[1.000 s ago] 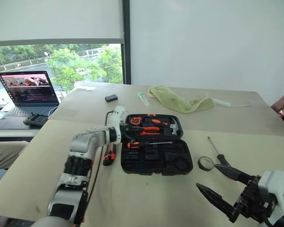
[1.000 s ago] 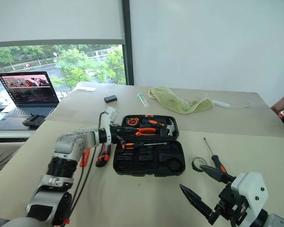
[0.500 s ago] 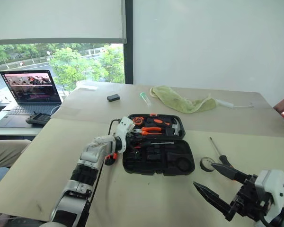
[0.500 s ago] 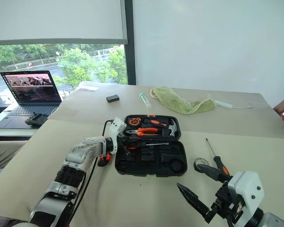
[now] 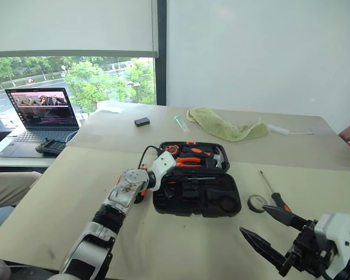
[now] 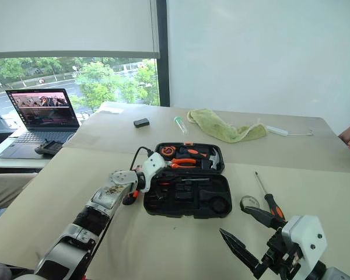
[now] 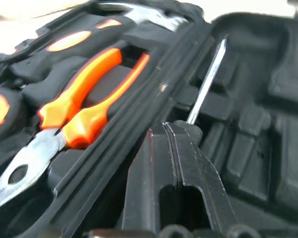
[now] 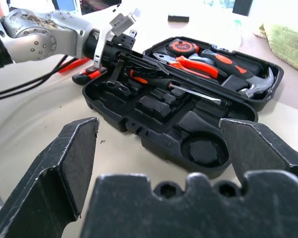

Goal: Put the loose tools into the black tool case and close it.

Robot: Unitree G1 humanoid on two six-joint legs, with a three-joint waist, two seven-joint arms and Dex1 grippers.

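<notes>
Beige tabletop (image 5: 181, 245) by a window and white wall; open laptop (image 5: 38, 114) on a side desk at left. Black moulded plastic tool case (image 5: 192, 178) lies open mid-table. One black-orange screwdriver (image 8: 171, 85) lies in the case's near half; a second (image 5: 273, 191) lies loose on the table at right, beside 1 small black tape roll (image 5: 256, 203). Black-orange utility knife (image 8: 89, 74) just left of case. Left gripper (image 7: 171, 136) jaws closed, tips at the in-case screwdriver's handle; can't tell if gripping. Right gripper (image 5: 267, 230) wide apart, empty, near table's front edge. Bare surface in front of case.
</notes>
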